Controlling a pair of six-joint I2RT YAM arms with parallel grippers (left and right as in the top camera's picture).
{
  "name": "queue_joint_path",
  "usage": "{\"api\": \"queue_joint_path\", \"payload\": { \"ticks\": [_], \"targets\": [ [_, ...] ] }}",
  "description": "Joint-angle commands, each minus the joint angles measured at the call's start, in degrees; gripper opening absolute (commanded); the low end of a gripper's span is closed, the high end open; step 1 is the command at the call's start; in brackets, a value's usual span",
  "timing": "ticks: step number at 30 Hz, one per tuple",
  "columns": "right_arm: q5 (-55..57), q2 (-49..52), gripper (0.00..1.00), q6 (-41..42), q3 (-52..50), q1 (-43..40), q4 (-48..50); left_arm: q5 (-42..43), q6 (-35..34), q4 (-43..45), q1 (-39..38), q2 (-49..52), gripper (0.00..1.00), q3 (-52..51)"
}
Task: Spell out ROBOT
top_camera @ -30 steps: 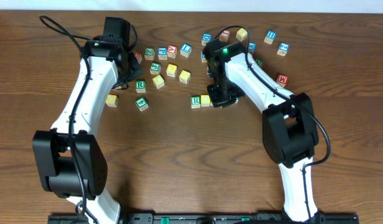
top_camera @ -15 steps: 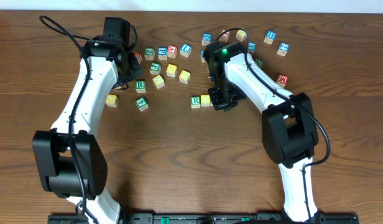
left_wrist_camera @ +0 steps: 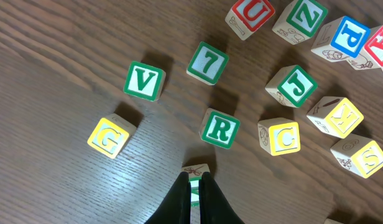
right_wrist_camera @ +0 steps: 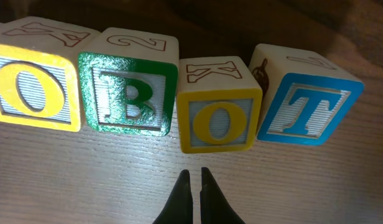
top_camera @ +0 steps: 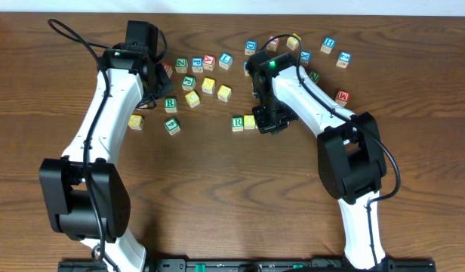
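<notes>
In the right wrist view, four cubes stand side by side in a row: a yellow O (right_wrist_camera: 33,85), a green B (right_wrist_camera: 129,94), a second yellow O (right_wrist_camera: 217,122) and a blue T (right_wrist_camera: 309,109). My right gripper (right_wrist_camera: 195,174) is shut and empty, just in front of the second O without touching it. From overhead, a green R (top_camera: 237,122) and a yellow cube (top_camera: 250,121) begin that row; the right wrist hides the others. My left gripper (left_wrist_camera: 196,177) is shut over a green-framed cube (left_wrist_camera: 196,168), beside a second green R (left_wrist_camera: 220,128).
Loose cubes lie around the left gripper: G (left_wrist_camera: 108,137), V (left_wrist_camera: 143,81), 7 (left_wrist_camera: 207,62), J (left_wrist_camera: 291,86), C (left_wrist_camera: 279,137) and a red U (left_wrist_camera: 250,12). More cubes are scattered along the table's far side (top_camera: 329,44), with a red one (top_camera: 343,97) at the right.
The right wrist has shifted slightly over the right end of the row. The left arm and the cubes have not moved.
</notes>
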Motion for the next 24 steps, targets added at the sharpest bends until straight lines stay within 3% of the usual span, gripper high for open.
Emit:
{"api": "queue_joint_path", "payload": {
  "ticks": [1,24],
  "targets": [
    [0.9,-1.9,0.01,0.2,-0.9,0.5,0.5,-0.7,0.1,-0.3,-0.1,0.9,0.08,-0.5],
    [0.7,-1.9,0.01,-2.6,-3.1,1.4,6.6,-0.7,0.1,-0.7,-0.1,0.9,0.08,-0.5]
  ]
}}
